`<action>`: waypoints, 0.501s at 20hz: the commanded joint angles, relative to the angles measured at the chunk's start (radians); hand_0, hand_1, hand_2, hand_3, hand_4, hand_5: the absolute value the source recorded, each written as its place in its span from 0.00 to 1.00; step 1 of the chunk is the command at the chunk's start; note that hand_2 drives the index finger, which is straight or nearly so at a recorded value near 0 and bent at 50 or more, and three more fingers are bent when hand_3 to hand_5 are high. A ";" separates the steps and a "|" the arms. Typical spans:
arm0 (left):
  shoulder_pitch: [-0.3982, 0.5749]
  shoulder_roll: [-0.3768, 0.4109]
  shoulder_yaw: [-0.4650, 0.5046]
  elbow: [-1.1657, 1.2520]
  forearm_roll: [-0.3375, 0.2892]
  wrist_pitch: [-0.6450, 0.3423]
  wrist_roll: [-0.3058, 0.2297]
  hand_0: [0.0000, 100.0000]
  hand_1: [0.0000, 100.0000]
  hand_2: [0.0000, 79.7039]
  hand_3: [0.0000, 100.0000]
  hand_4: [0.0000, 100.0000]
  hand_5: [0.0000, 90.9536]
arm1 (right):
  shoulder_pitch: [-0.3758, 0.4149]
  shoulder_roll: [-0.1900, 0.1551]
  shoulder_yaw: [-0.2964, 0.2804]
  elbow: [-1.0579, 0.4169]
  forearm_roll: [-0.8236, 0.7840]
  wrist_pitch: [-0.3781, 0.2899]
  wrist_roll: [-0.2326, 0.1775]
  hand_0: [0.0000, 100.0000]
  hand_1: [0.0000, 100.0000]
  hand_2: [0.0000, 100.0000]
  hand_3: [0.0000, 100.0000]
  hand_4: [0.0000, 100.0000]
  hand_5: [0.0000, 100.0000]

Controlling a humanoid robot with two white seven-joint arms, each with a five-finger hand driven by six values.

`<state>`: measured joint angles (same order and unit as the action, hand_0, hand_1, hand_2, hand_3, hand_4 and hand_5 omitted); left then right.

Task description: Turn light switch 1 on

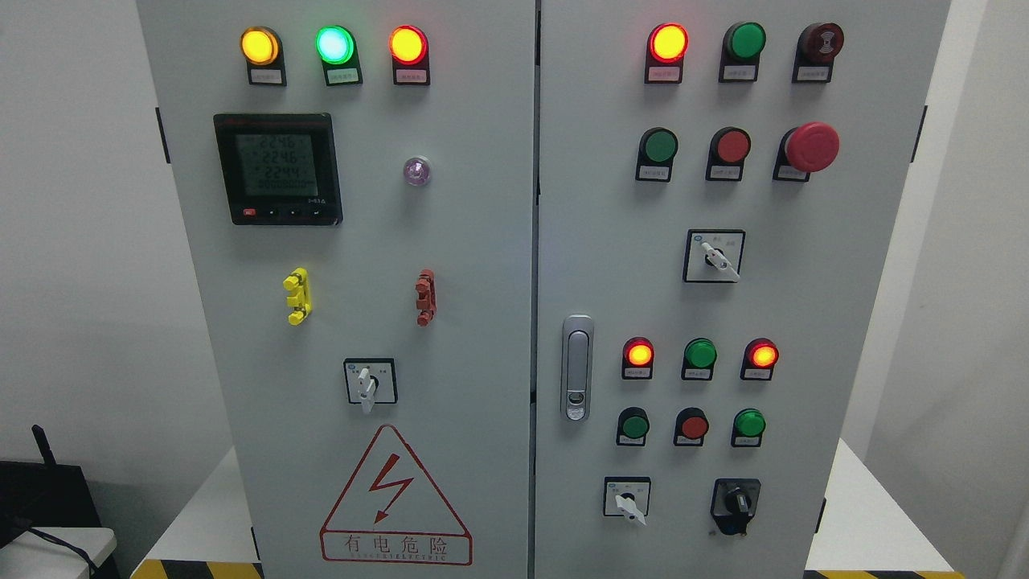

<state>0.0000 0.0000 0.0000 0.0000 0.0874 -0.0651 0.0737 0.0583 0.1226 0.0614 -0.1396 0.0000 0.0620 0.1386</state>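
Nearest to you, along the bottom edge, runs a yellow-and-black hazard strip (197,569), and behind it a white table (868,523) carries the grey electrical cabinet (482,241) that fills your head view. Neither robot hand shows anywhere, so you cannot tell how the fingers stand. On the left door you see three lit lamps along the top, yellow (260,46), green (334,44) and red (407,44), with a digital meter (278,169) below them, a yellow clip (297,295) and a red clip (425,297) lower down, then a white-handled rotary switch (369,381) just above the triangular warning sign (395,498). A silver door latch (577,367) sits at the left side of the right door. That door holds rows of red and green lamps and buttons, a red mushroom stop button (812,146), a rotary switch at mid height (715,256), another near the bottom (627,498) and a black knob (735,505) beside it. Which of these is light switch 1 you cannot tell; the labels are too small to read.
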 commanded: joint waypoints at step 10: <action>0.003 -0.032 -0.014 -0.027 -0.002 0.001 0.006 0.21 0.00 0.00 0.00 0.00 0.00 | 0.000 0.000 0.000 0.000 -0.017 0.001 -0.001 0.12 0.39 0.00 0.00 0.00 0.00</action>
<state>0.0000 0.0000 0.0000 0.0000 0.0872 -0.0651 0.0709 0.0583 0.1226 0.0614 -0.1396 0.0000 0.0620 0.1387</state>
